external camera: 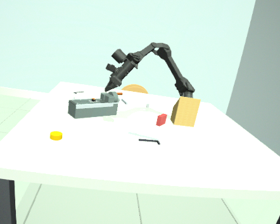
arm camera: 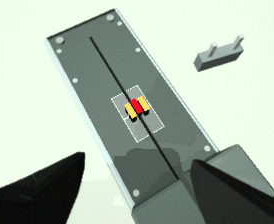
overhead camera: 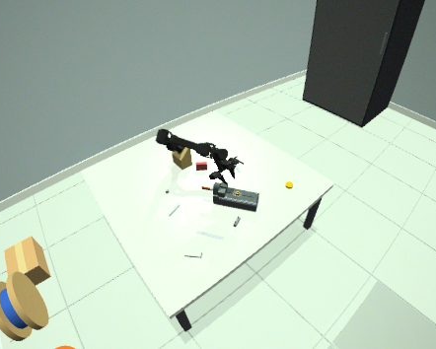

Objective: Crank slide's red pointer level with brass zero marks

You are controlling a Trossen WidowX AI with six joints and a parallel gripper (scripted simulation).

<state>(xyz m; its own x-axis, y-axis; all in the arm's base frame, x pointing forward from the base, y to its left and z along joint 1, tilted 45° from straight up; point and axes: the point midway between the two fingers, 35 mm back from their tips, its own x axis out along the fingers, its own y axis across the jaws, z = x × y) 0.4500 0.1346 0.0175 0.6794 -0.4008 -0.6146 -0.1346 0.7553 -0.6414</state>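
Observation:
The grey machine (overhead camera: 247,201) (external camera: 95,111) (arm camera: 95,85) stands on the table. In the wrist view its red pointer (arm camera: 136,106) sits on the slot between the two brass marks (arm camera: 130,111) (arm camera: 144,103) and looks about level with them; a tiny offset cannot be told. The orange crank handle (overhead camera: 205,187) (external camera: 120,93) sticks out beyond the raised housing (external camera: 109,97) (arm camera: 168,205); it is outside the wrist view. My gripper (overhead camera: 225,181) (external camera: 106,90) (arm camera: 139,163) is open and empty, above the housing end of the machine and apart from the handle.
A tan block (overhead camera: 182,159) (external camera: 187,113) and a red block (overhead camera: 201,166) (external camera: 161,119) stand near the arm's base. A yellow disc (overhead camera: 289,184) (external camera: 56,135) lies beyond the machine's far end. A grey two-pin piece (overhead camera: 237,221) (arm camera: 219,57) lies beside the machine. A black hex key (external camera: 149,140) lies on the table.

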